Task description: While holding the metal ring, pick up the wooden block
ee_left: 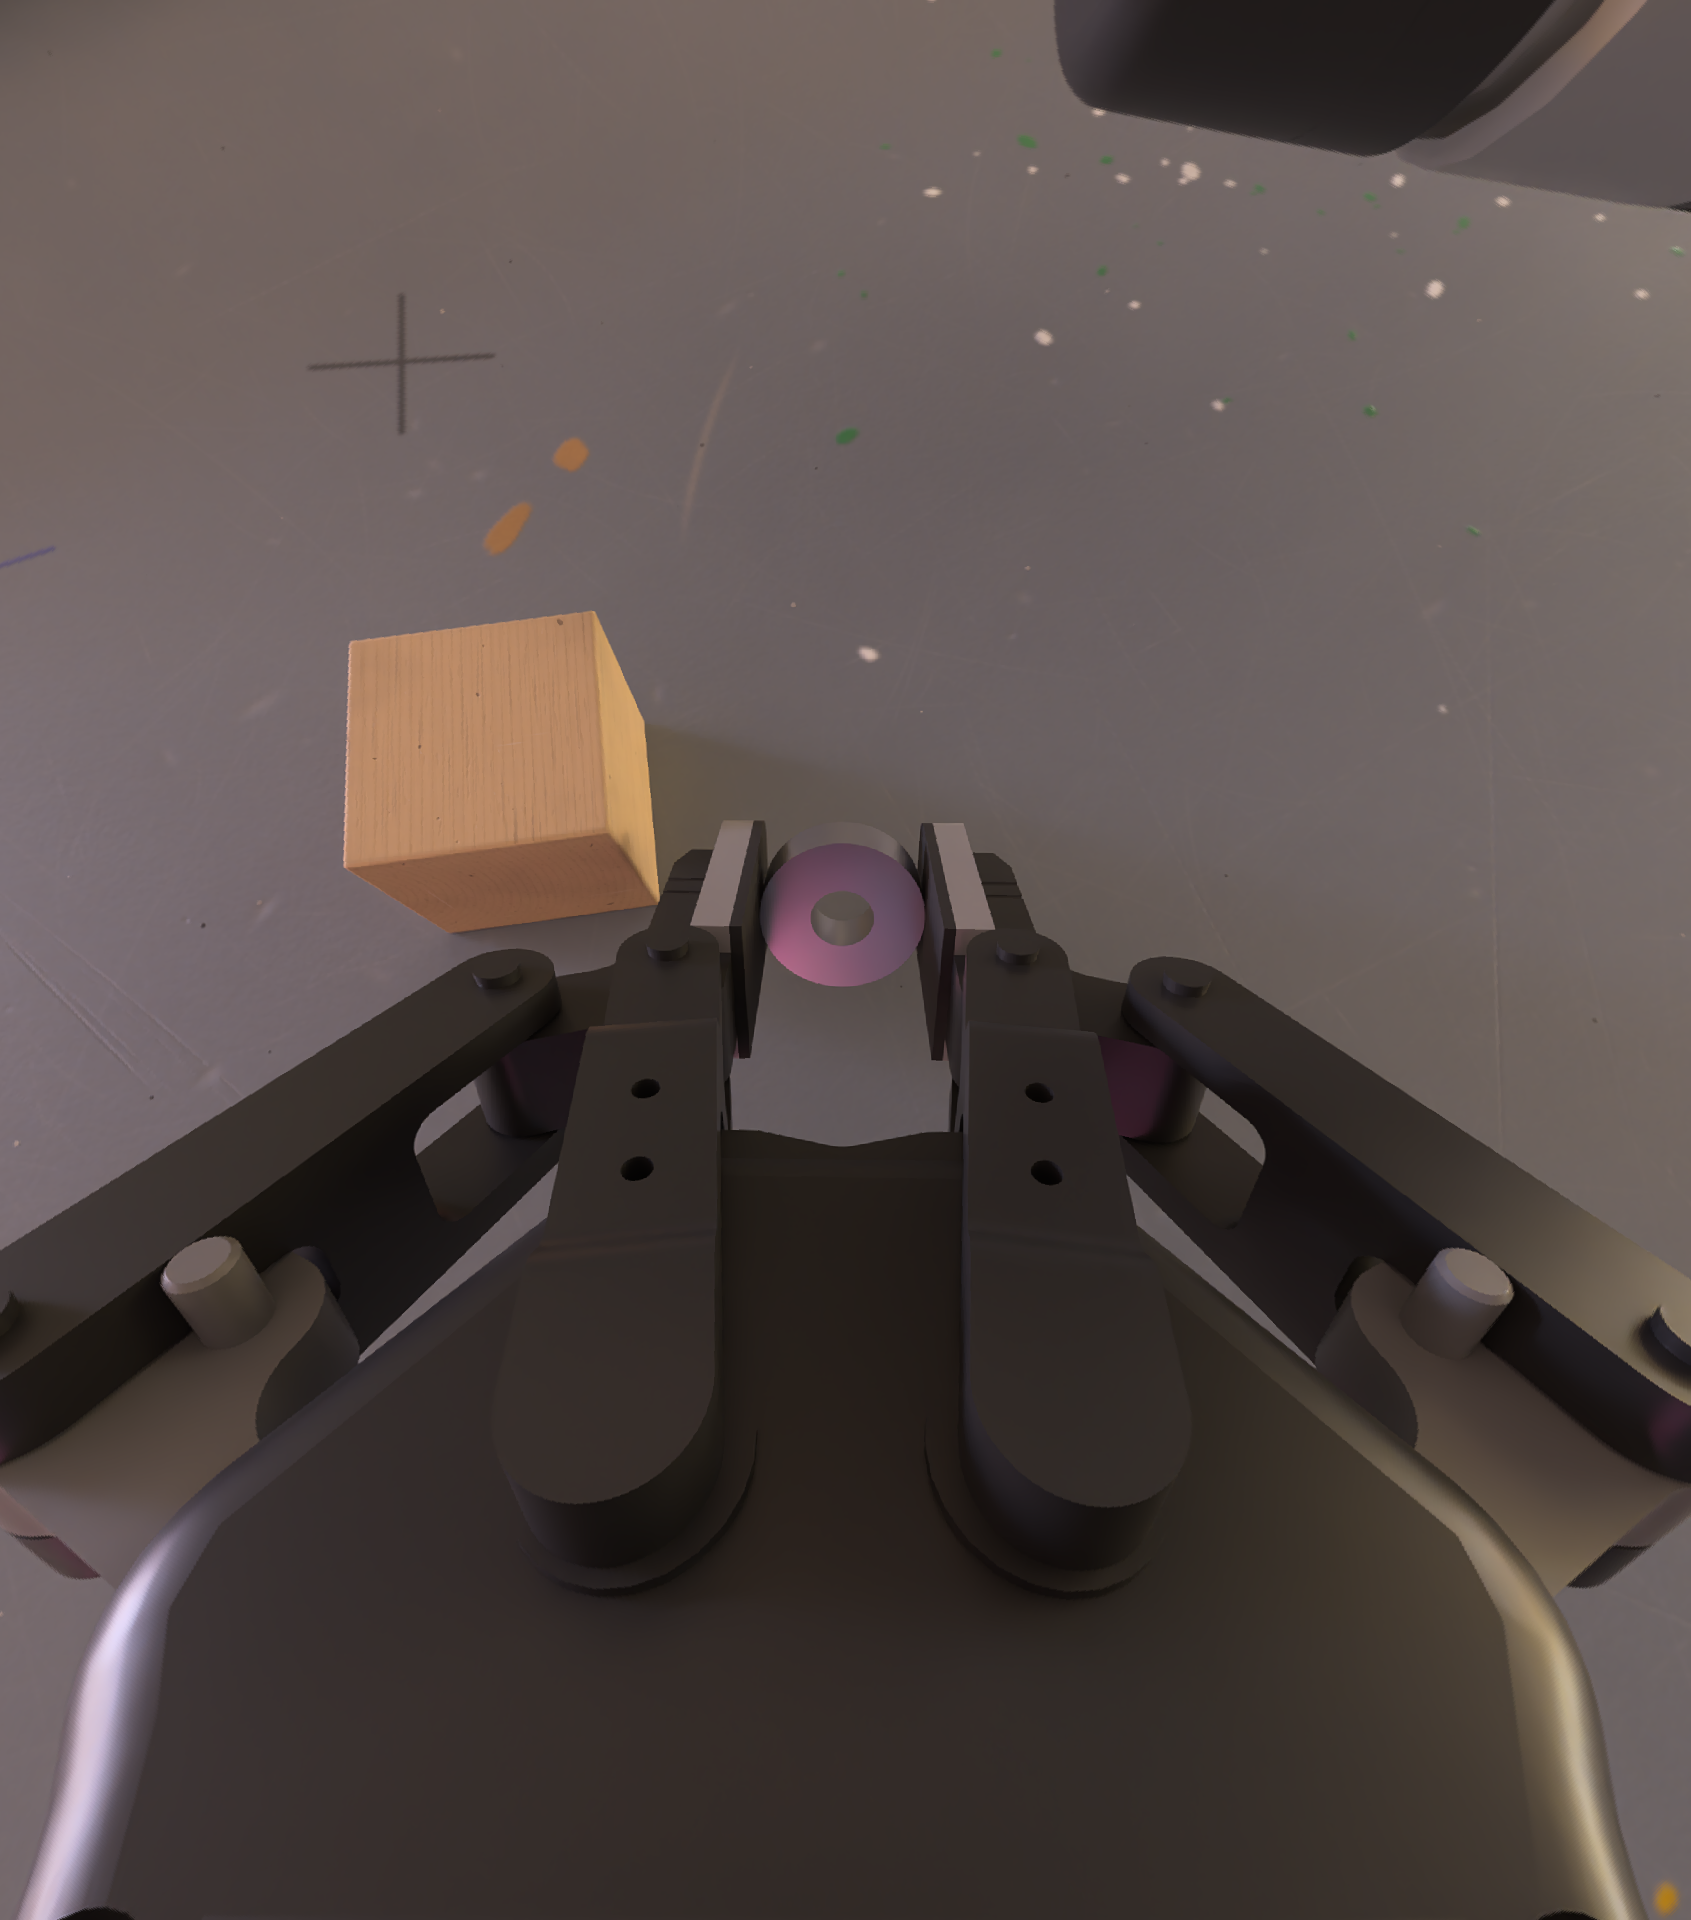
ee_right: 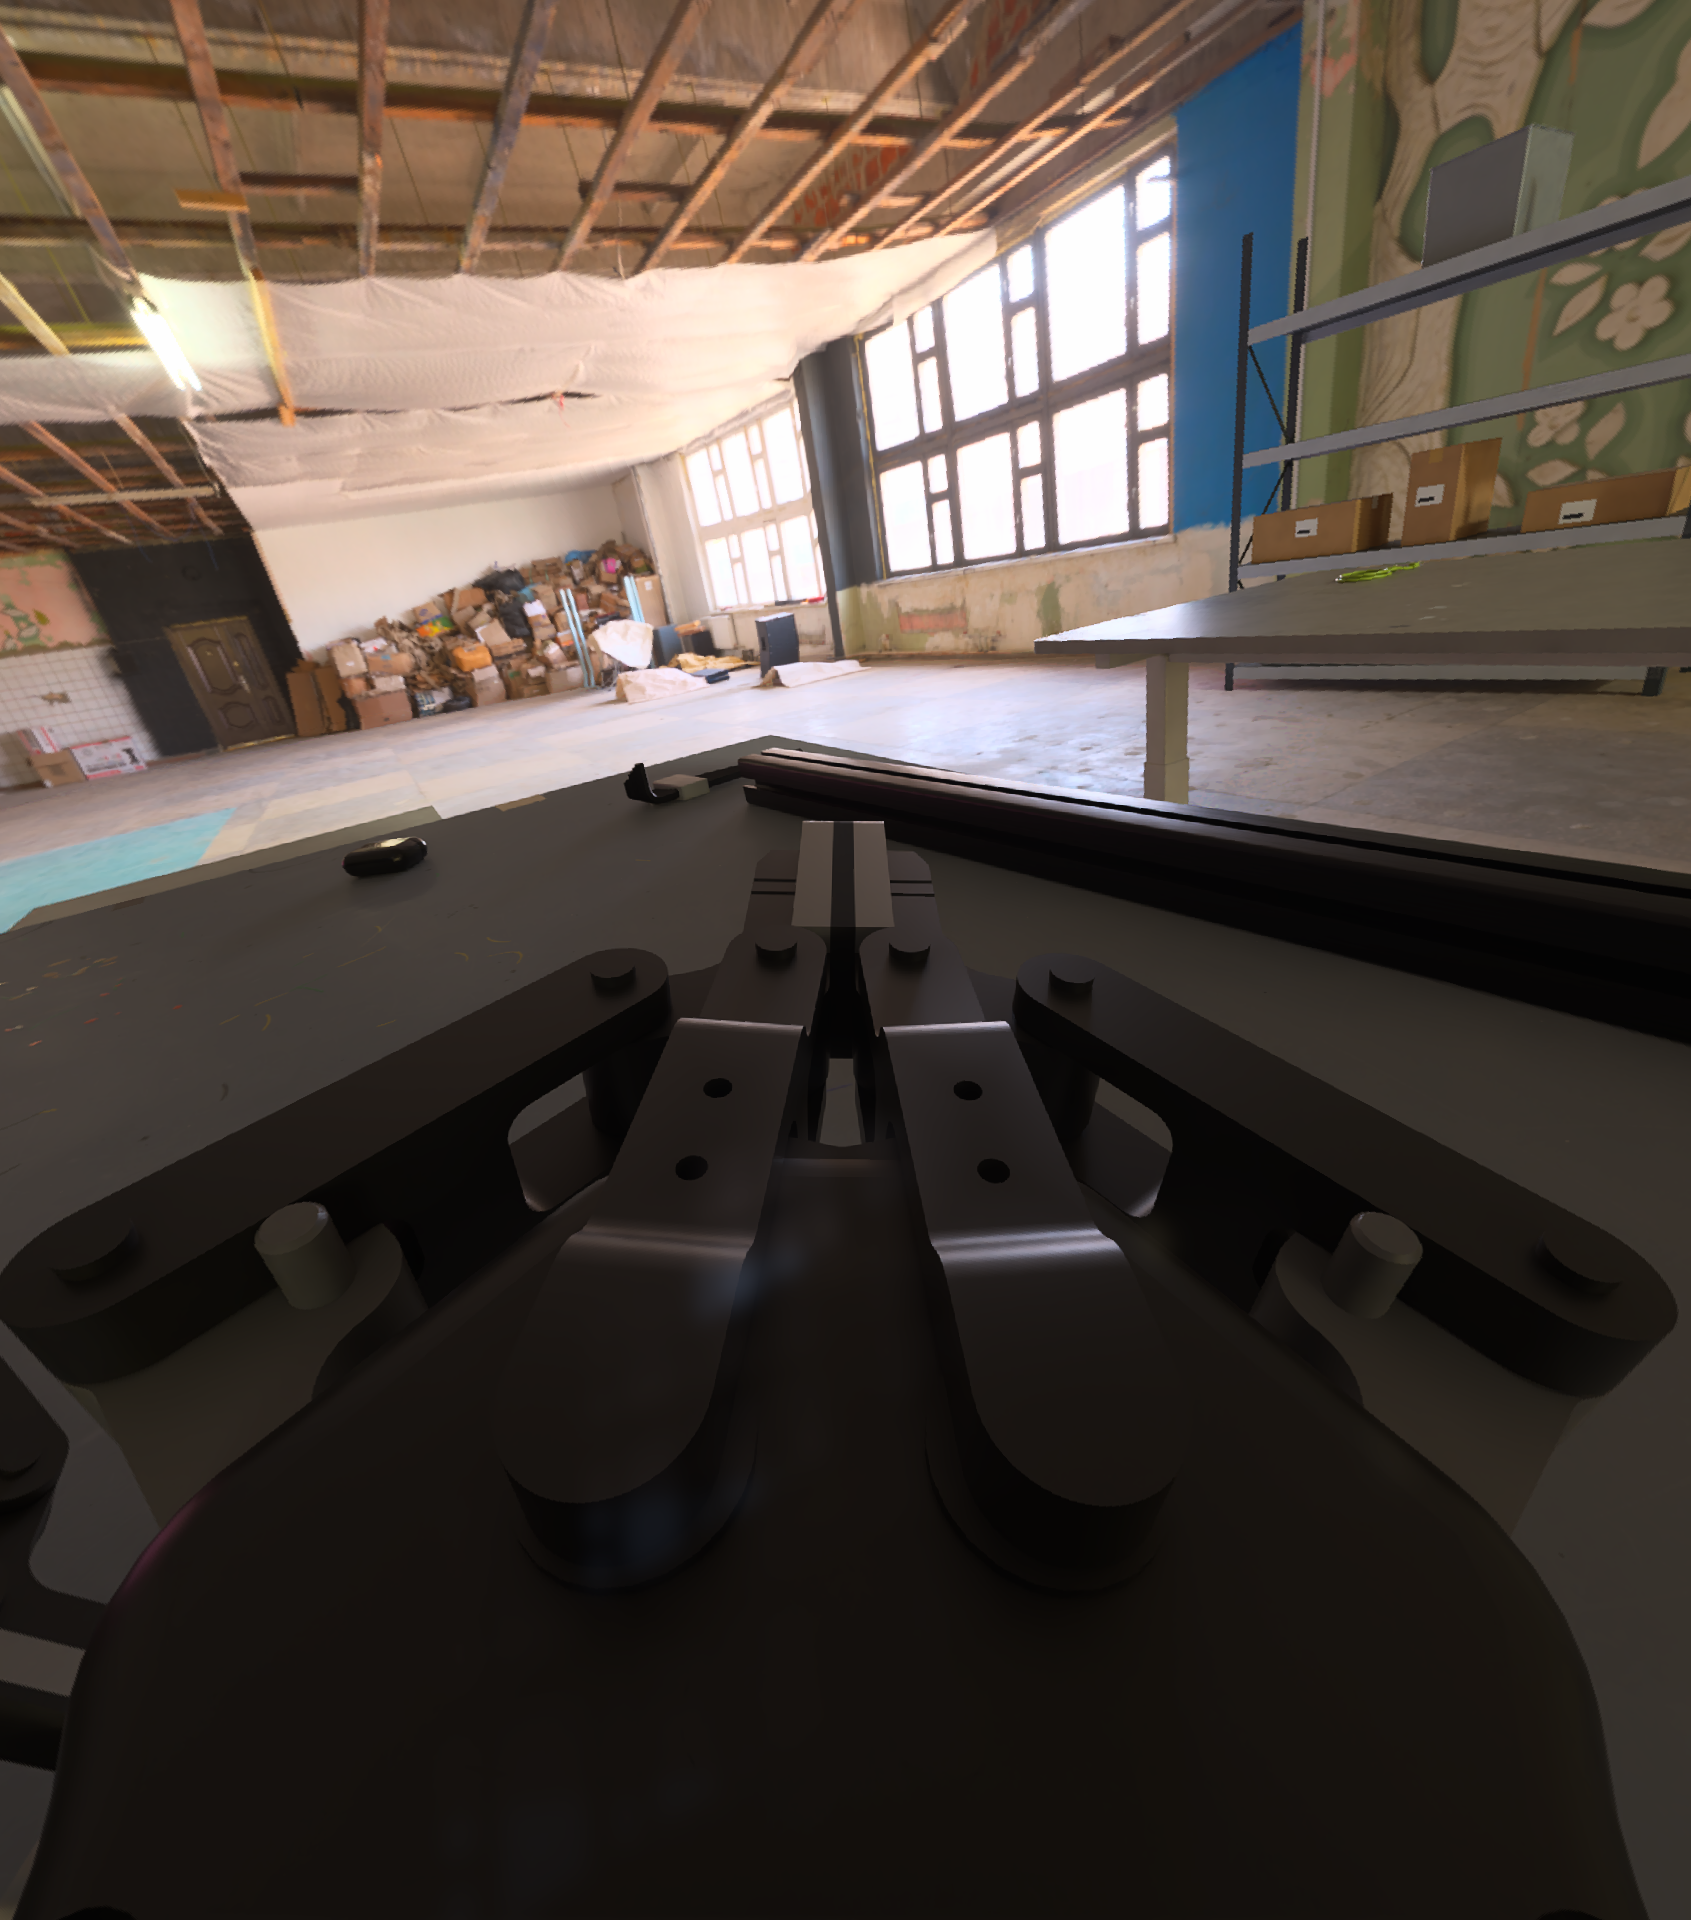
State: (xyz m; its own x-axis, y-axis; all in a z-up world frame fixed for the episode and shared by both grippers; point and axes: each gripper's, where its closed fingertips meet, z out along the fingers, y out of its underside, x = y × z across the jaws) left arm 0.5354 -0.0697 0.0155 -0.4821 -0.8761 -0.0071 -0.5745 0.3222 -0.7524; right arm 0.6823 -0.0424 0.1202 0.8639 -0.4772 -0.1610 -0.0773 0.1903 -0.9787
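While left hand pinches metal ring, wooden block just beside, right hand pressed together.

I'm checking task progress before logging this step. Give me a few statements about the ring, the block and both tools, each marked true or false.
1. The left tool is shut on the metal ring. True.
2. The wooden block is held by the right tool. False: it sits on the table, beside the left tool.
3. The right tool has its fingers closed together with nothing between them. True.
4. The ring lies flat on the table. False: it is gripped on edge, its hole facing the camera.
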